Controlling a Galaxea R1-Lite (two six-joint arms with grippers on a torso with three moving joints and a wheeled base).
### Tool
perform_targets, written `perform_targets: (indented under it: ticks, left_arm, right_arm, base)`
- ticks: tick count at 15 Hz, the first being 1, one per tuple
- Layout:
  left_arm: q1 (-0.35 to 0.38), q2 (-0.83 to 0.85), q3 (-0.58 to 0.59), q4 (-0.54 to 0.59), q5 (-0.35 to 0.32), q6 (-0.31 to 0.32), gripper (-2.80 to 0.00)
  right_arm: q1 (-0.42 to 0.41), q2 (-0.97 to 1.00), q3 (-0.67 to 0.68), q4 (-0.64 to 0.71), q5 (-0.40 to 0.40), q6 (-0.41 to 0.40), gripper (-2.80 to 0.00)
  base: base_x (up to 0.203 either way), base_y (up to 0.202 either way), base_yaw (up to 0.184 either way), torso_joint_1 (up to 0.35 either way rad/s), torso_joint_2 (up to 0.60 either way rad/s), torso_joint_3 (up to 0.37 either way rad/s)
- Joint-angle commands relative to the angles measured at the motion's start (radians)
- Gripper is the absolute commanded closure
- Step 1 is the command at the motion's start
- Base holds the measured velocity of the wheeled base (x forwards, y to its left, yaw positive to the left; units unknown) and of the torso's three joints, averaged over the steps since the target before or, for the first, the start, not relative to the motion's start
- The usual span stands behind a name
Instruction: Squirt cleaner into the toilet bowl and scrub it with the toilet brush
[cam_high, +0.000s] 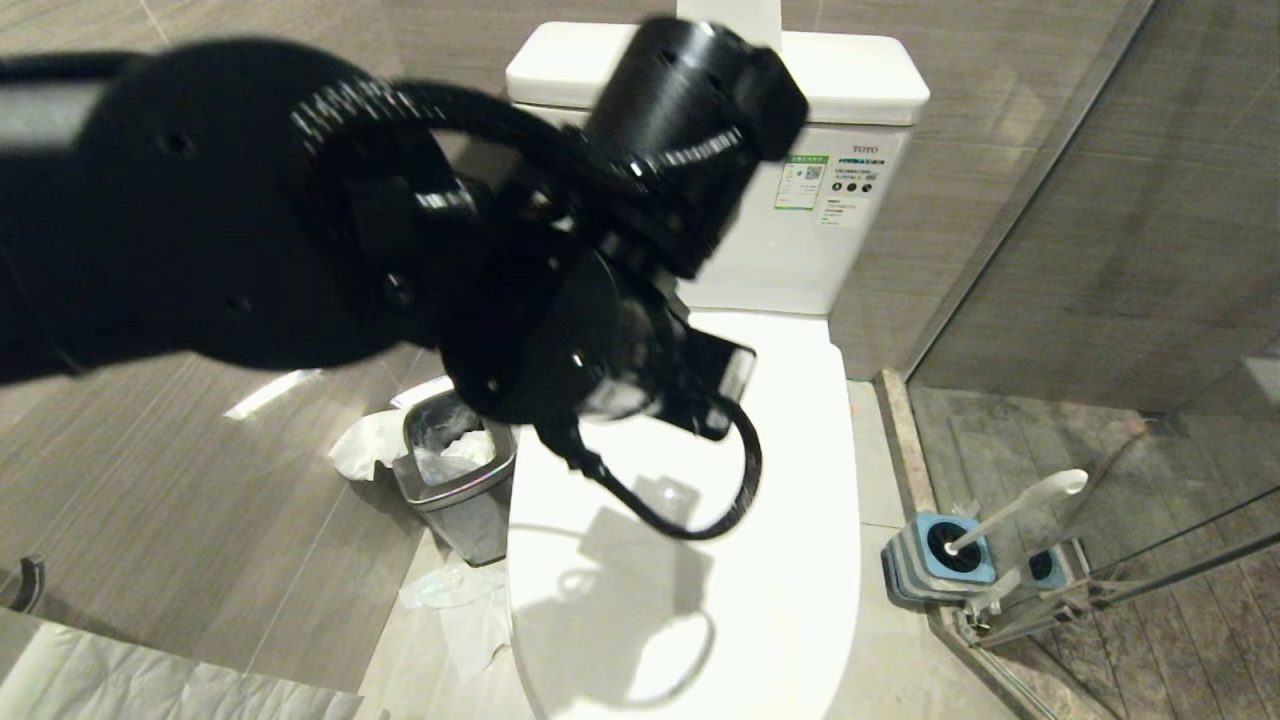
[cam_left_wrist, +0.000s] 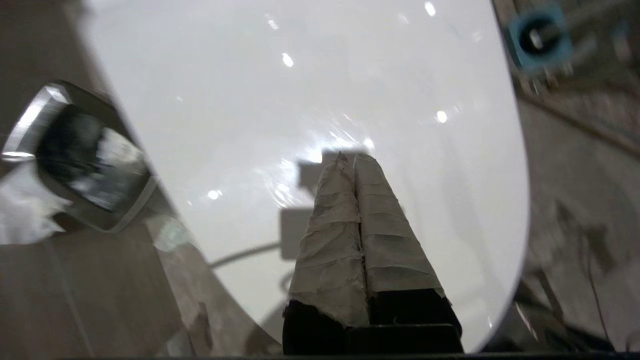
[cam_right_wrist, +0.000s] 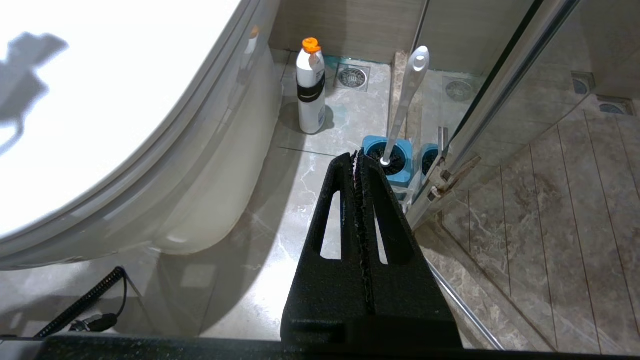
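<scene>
With the toilet bowl (cam_high: 690, 560) lid down, the left gripper (cam_left_wrist: 350, 157), jaws closed and empty, should hook its front edge gently.

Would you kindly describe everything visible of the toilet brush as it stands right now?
The toilet brush has a long, slim white handle, plastic by the look of it, widening to a rounded tip with a small hole. It leans at a slant in its square blue holder, where dark bristles show around its foot. The holder stands on the marble-look floor beside the glass shower door, on the toilet's right side. No gripper touches the brush; only the holder bears it.
</scene>
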Motion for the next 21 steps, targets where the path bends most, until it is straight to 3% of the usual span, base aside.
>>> perform_targets:
  ticks: [1, 4, 7, 8, 10, 13, 17, 19, 21]
  left_arm:
    - [0.135, -0.039, -0.075, -0.046, 0.047, 0.055, 0.0]
    - [0.217, -0.101, -0.07, -0.102, 0.099, 0.06, 0.0]
    - [0.337, -0.17, -0.042, -0.101, 0.085, 0.067, 0.0]
    - [0.376, -0.208, -0.03, -0.098, 0.027, 0.068, 0.0]
    - [0.435, -0.284, -0.004, -0.096, -0.142, 0.063, 0.0]
    - [0.58, -0.428, 0.048, -0.053, -0.402, 0.072, 0.0]
    - [0.843, -0.658, 0.177, -0.011, -0.681, 0.186, 0.0]
    - [0.944, -0.779, 0.252, -0.01, -0.785, 0.201, 0.0]
    - [0.981, -0.885, 0.315, -0.008, -0.816, 0.156, 0.0]
  right_arm:
    - [0.0, 0.001, 0.0, -0.001, 0.0, 0.001, 0.0]
    - [0.0, 0.001, 0.0, -0.001, 0.0, 0.001, 0.0]
    - [0.0, 0.001, 0.0, -0.001, 0.0, 0.001, 0.0]
    - [0.0, 0.001, 0.0, -0.001, 0.0, 0.001, 0.0]
    - [0.0, 0.001, 0.0, -0.001, 0.0, 0.001, 0.0]
    - [0.0, 0.001, 0.0, -0.001, 0.0, 0.001, 0.0]
    - [0.0, 0.001, 0.0, -0.001, 0.0, 0.001, 0.0]
    - [0.0, 0.001, 0.0, -0.001, 0.0, 0.001, 0.0]
    - [0.0, 0.001, 0.0, -0.001, 0.0, 0.001, 0.0]
  base:
    - [0.0, 0.0, 0.0, 0.0, 0.0, 0.0]
    - [0.0, 0.0, 0.0, 0.0, 0.0, 0.0]
    - [0.0, 0.0, 0.0, 0.0, 0.0, 0.0]
    - [0.0, 0.0, 0.0, 0.0, 0.0, 0.0]
    - [0.0, 0.0, 0.0, 0.0, 0.0, 0.0]
    - [0.0, 0.0, 0.0, 0.0, 0.0, 0.0]
    - [0.0, 0.0, 0.0, 0.0, 0.0, 0.0]
    - [0.0, 0.0, 0.0, 0.0, 0.0, 0.0]
    - [0.0, 0.0, 0.0, 0.0, 0.0, 0.0]
